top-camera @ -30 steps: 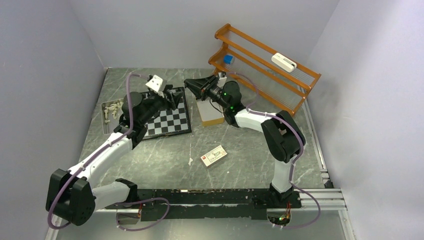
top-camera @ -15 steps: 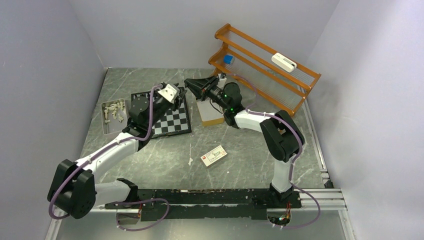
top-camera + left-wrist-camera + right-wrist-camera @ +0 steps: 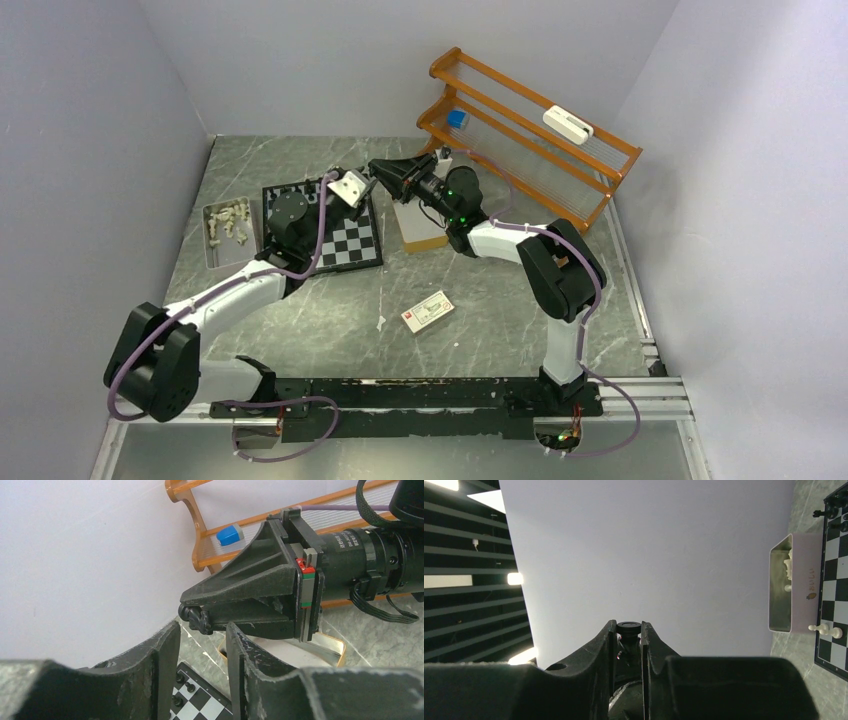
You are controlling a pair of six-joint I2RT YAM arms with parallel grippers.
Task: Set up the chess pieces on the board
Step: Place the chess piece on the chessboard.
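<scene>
Right end effector (image 3: pixel 628 633): clamped a black chess piece (image 3: pixel 629 627) between its fingertips.
Left end effector (image 3: pixel 202 639): jaws stood parted, empty, just beside that piece.
Board (image 3: pixel 350 242): lay flat on the table (image 3: pixel 480 310) beneath them.

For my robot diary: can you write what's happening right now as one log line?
right hand: shut on small black chess piece | left hand: open, empty, facing it | checkered black-and-white chessboard: few pieces placed

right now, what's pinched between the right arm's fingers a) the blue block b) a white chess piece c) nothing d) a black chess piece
d, a black chess piece sits clamped between the right fingers, its round end showing at their tips
</scene>
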